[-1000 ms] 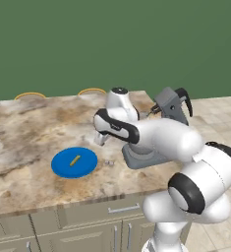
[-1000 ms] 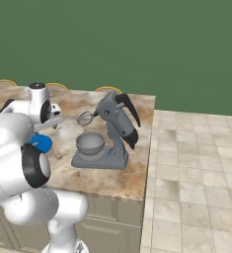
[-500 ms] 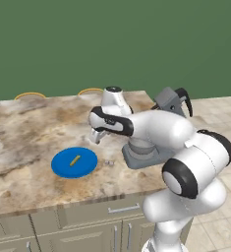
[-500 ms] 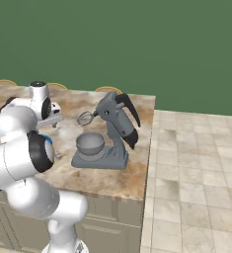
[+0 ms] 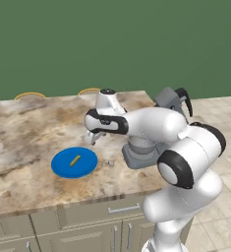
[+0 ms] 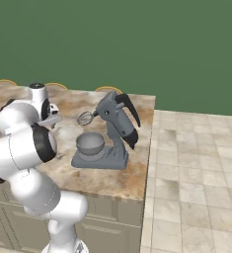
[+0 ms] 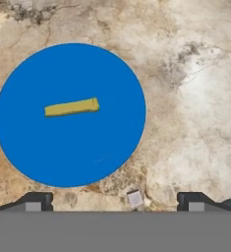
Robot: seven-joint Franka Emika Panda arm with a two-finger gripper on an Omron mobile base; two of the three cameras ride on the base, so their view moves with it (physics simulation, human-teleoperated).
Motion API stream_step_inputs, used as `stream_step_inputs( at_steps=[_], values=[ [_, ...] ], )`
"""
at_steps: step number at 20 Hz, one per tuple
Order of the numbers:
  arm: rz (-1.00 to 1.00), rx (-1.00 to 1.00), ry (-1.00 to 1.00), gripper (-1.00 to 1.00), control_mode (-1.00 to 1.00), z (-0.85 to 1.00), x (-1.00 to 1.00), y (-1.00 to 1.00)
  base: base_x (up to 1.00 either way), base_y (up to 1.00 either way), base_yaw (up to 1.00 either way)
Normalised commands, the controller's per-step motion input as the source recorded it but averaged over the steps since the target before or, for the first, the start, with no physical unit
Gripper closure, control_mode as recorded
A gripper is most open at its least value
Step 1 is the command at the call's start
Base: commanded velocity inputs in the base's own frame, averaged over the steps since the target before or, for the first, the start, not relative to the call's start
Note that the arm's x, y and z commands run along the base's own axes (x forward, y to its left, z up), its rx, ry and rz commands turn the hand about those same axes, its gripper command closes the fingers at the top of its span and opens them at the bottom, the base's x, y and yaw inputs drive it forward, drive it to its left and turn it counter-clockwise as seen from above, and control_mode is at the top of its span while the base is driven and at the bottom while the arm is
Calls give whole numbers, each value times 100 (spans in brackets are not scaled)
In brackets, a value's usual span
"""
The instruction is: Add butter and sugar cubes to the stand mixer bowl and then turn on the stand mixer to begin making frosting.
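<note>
A: From the left base view, where's the butter?
B: The thin yellow-tan butter stick (image 5: pixel 74 160) lies on the round blue plate (image 5: pixel 63 167) on the mottled stone tabletop (image 5: pixel 23 133); tiny whitish sugar cubes (image 5: pixel 108 162) sit just right of the plate. The pincer (image 5: pixel 93 139) hangs above the plate's far right edge.

A: The right base view?
B: The round grey metal bowl (image 6: pixel 90 144) sits on the grey stand mixer (image 6: pixel 115 128), under its wire whisk (image 6: pixel 86 117).

A: The hand view?
B: The pincer's jaws stand wide apart, holding nothing; one cube lies between the fingertips (image 7: pixel 37 201), near the plate's rim
</note>
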Motion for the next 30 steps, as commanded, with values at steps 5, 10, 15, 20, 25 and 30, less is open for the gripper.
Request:
stream_step_inputs(
  at_steps=[5,10,15,20,25,30],
  values=[
    [0,0,0,-100,-100,-18,4,0,0,0,0],
    [0,0,0,-100,-100,-23,0,0,0,0,0],
    [0,0,0,-100,-100,-27,0,0,0,0,0],
    [0,0,0,-100,-100,-31,0,0,0,0,0],
    [0,0,0,-100,-100,-22,0,0,0,0,0],
    [0,0,0,-100,-100,-17,0,0,0,0,0]
  ],
)
